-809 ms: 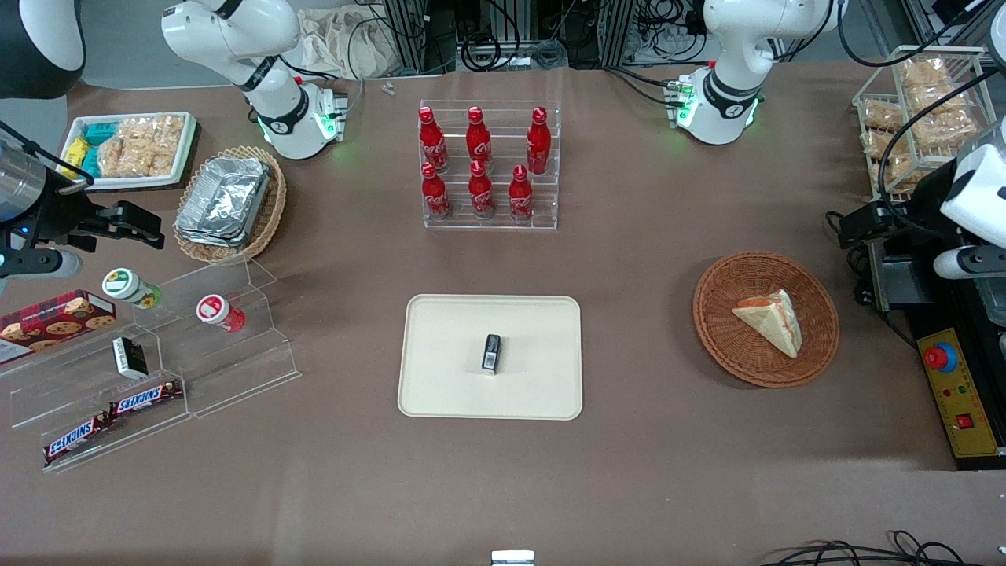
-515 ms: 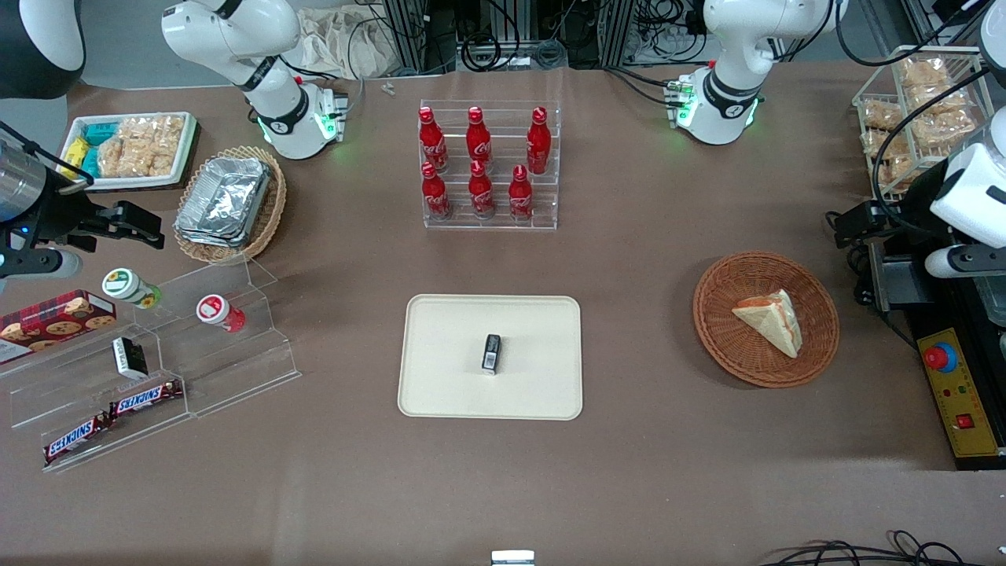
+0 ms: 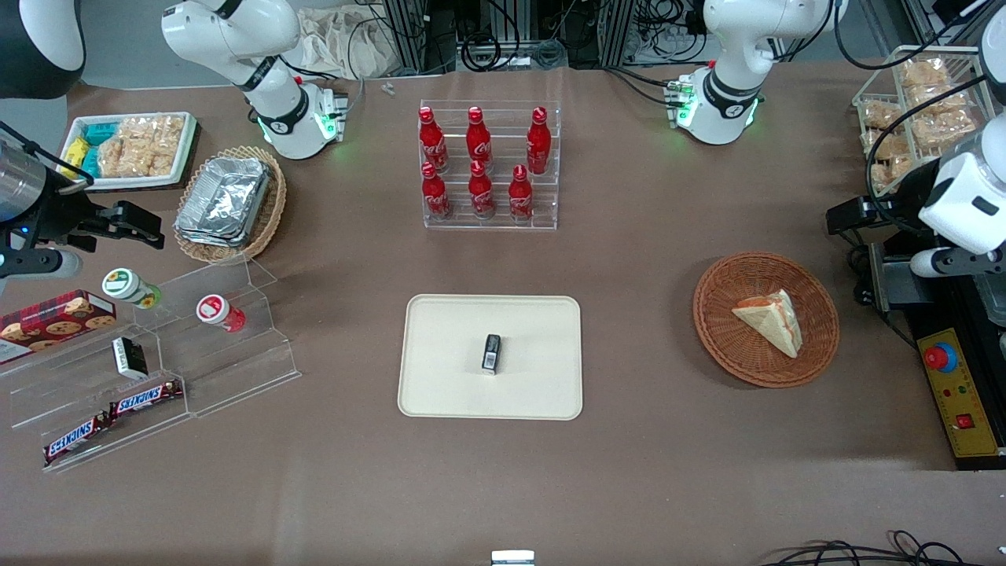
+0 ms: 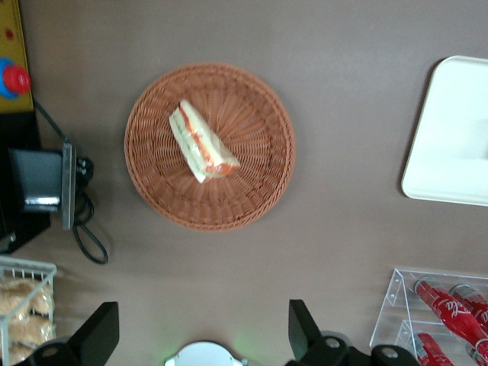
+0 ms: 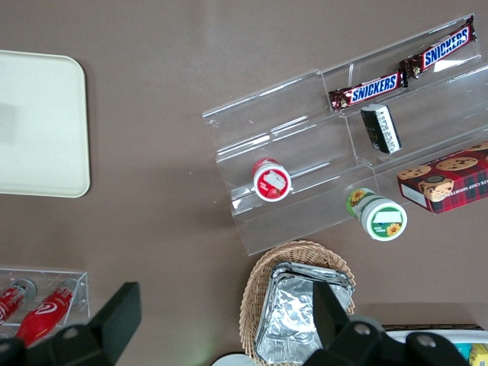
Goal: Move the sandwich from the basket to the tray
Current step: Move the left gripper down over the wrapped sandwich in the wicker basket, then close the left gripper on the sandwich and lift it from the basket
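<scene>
The tray (image 3: 440, 393) lay near the middle of the counter (image 3: 629, 472), holding only a small dark object (image 3: 491, 352) and no sandwich. Toward the working arm's end of the counter, the basket (image 3: 723, 346) sat well apart from the tray, and the sandwich (image 3: 770, 321) lay inside it, flat on the weave, untouched. The end effector (image 4: 202, 335) hung high above the counter, farther from the front camera than the basket and off toward the edge of the counter, released, its fingers (image 4: 97, 335) spread wide with nothing between them. Judging from this, none of the task was done: the approach, the grasp, the lift, the carry to the tray and the release all remained.
</scene>
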Controlling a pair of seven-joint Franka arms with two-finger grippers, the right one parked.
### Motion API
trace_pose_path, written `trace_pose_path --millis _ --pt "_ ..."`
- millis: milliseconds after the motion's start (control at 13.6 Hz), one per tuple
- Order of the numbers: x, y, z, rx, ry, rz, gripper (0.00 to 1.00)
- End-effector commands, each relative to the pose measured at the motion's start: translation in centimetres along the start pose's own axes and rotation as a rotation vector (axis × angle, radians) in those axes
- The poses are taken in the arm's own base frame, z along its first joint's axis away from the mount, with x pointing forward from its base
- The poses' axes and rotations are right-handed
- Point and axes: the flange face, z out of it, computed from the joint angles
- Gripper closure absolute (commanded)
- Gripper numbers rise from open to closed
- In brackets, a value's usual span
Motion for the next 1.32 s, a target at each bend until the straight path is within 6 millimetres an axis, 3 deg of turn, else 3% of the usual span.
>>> trace_pose_path --millis 0,74,221,735,882,1103,1176,1250 --pt "2.5 -1.8 2.8 -0.014 -0.064 -0.078 0.0" --pt "3.5 -2.2 4.1 -0.003 -0.063 -0.13 0.0" --pt "5.5 -2.7 8.7 0.048 -0.054 -0.234 0.0" --pt "8.7 -2.4 26.8 0.095 0.043 -0.675 0.0" --pt "8.1 -2.8 30.9 0.095 0.039 -0.709 0.0" --pt "7.2 -3.4 35.1 0.091 0.035 -0.714 0.0" --pt "7.2 -3.6 36.3 0.097 0.021 -0.715 0.03" --pt "7.3 -3.6 36.6 0.097 0.021 -0.717 0.43"
